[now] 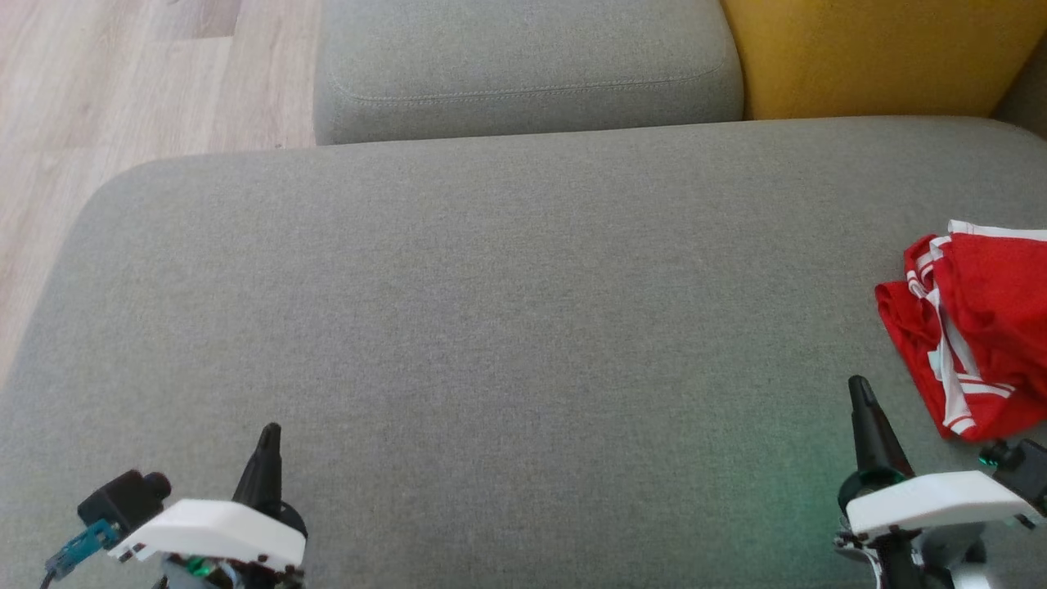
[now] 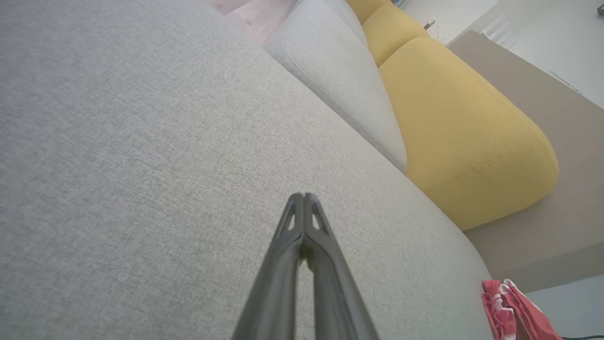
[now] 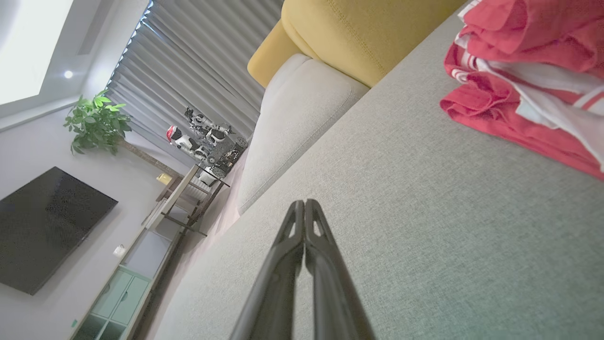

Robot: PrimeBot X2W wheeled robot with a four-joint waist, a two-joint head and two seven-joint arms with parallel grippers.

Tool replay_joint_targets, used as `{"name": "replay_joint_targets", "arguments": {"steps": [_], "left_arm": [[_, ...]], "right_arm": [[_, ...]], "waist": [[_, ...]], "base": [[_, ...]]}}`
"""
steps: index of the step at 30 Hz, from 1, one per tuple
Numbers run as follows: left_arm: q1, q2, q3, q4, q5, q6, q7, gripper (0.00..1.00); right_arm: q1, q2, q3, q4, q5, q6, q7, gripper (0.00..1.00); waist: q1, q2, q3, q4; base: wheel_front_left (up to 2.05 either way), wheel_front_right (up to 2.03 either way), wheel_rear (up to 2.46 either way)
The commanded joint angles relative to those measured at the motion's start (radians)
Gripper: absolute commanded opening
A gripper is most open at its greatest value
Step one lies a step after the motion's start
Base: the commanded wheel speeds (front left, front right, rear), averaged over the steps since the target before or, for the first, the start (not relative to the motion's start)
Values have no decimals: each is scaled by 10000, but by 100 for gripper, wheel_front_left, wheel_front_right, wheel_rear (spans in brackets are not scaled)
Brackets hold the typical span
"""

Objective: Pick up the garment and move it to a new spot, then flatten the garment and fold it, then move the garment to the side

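Lying at the right edge of the grey seat cushion [image 1: 491, 311], the red garment [image 1: 986, 327] with white trim sits in a loose, layered bundle, partly cut off by the head view's border. The right gripper [image 1: 857, 384] hangs just beside it, fingers pressed together on nothing. The left gripper [image 1: 270, 432] is well apart from it, likewise clenched and empty. Such a scene fits a bunched garment waiting to be picked up, or one folded and already set aside; the layers look rough, so I cannot settle which. The right wrist view shows the stacked folds close up, while the left wrist view catches a small red corner at the seat's far end, below the yellow cushion [image 2: 462, 141].
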Motion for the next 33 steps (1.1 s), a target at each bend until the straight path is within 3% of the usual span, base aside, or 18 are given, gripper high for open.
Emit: {"name": "replay_joint_targets", "arguments": {"steps": [1,33], "left_arm": [[-612,18,349,-243,-286,-131,65,0],[-1174,-514,1617,171,-3576,-1129,938,0]], "right_arm": [[-614,-209,19,-277,349,-4,36,0],[-1150,-233,-322,223,4099,-7,216,0]], "waist": [[0,0,6,-2],[0,0,125,-41]], "base": [[0,0,0],[0,0,0]]}}
